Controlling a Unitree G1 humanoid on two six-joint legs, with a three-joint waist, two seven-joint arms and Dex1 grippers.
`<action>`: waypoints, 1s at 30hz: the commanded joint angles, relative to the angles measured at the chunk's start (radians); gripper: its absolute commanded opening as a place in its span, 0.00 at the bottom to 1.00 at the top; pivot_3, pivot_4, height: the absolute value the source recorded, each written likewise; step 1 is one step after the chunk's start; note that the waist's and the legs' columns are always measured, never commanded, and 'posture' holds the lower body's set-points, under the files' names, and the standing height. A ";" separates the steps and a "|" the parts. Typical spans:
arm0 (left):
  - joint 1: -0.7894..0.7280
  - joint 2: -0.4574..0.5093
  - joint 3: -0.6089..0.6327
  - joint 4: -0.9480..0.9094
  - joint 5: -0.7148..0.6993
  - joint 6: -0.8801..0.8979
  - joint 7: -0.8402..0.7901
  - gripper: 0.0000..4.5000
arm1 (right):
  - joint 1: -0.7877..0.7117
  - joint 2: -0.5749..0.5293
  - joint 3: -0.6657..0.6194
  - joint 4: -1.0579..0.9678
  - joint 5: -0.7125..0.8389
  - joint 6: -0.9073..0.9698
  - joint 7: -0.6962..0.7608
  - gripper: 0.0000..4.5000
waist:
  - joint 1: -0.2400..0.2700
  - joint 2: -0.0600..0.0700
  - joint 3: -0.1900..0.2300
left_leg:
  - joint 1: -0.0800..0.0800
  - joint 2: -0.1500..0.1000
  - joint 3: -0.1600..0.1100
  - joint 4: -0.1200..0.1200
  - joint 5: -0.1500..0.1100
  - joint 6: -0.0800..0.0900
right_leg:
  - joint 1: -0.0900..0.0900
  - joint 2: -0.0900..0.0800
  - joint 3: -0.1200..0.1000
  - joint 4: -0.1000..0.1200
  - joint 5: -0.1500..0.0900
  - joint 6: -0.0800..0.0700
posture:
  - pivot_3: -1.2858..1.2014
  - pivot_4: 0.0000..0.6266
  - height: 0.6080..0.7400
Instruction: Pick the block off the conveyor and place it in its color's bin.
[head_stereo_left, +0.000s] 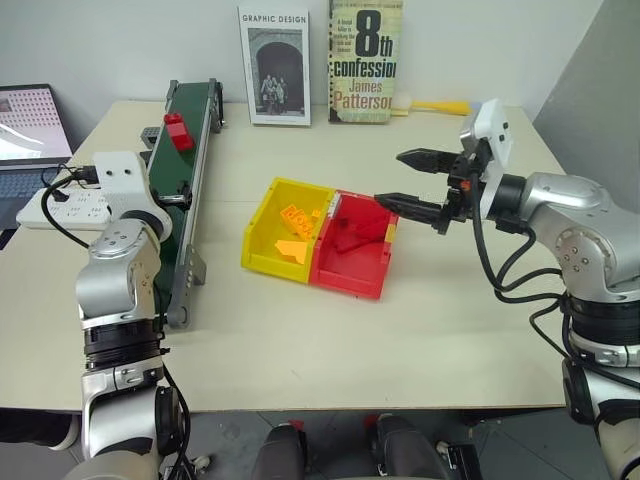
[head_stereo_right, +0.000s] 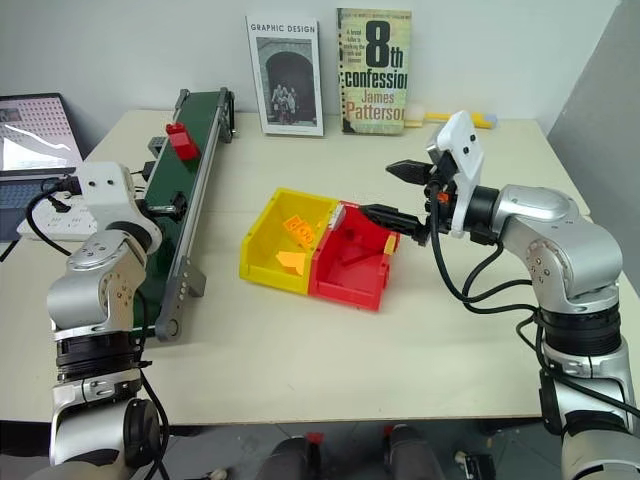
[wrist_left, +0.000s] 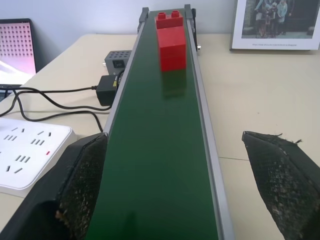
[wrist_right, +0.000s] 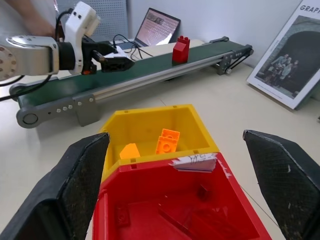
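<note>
1. Broadly, the pale bench (head_stereo_left: 330, 340) carries everything, with two books propped against the wall at its far edge: one titled Graphic Design (head_stereo_left: 273, 65) and a James Patterson paperback (head_stereo_left: 364, 62).
2. The conveyor (head_stereo_left: 188, 150), a long narrow dark green belt in a silver-grey frame, runs along the robot's left side of the bench, away from the robot.
3. A laptop (head_stereo_left: 30, 130) and a white power strip (head_stereo_left: 70, 207) sit further left of the conveyor, with black cables trailing between them.
4. The red bin (head_stereo_left: 352, 250) lies near the middle of the bench, joined to a yellow bin (head_stereo_left: 283, 232) on its left; its open front faces the robot.
5. The right gripper (head_stereo_left: 400, 180) hangs level just above the far right corner of the red bin, jaws released and spread wide, nothing between them.
6. The left gripper (wrist_left: 180, 185) sits low over the near part of the belt, pointing along it, jaws released and straddling the belt's width.
7. The block (wrist_left: 171, 42), a bright red studded brick, stands on the belt near its far end, well apart from the left gripper.
8. Orange bricks (wrist_right: 157, 144) lie inside the yellow bin.
</note>
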 joint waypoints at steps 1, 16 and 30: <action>-0.030 0.011 0.004 -0.004 0.012 -0.021 0.008 1.00 | -0.022 -0.014 -0.012 -0.070 0.038 0.011 0.007 1.00 | 0.000 0.000 0.000 | 0.000 0.000 0.000 0.000 0.000 0.000 | 0.000 0.000 0.000 0.000 0.000 0.000 | 0.52 0.24 1.00; -0.056 0.016 -0.002 0.062 0.028 -0.056 0.004 1.00 | -0.007 -0.020 -0.023 -0.111 0.081 0.053 -0.024 1.00 | 0.000 0.000 0.000 | 0.000 0.000 -0.001 0.000 0.000 0.000 | 0.000 0.000 -0.002 0.000 0.000 0.000 | 0.52 0.24 1.00; -0.056 -0.028 0.071 0.074 -0.058 -0.034 0.010 0.81 | -0.013 -0.031 -0.022 -0.120 0.110 0.071 -0.042 1.00 | 0.000 0.000 0.000 | -0.001 0.001 -0.002 0.000 0.000 0.000 | 0.000 0.000 -0.003 0.000 0.000 0.000 | 0.52 0.24 1.00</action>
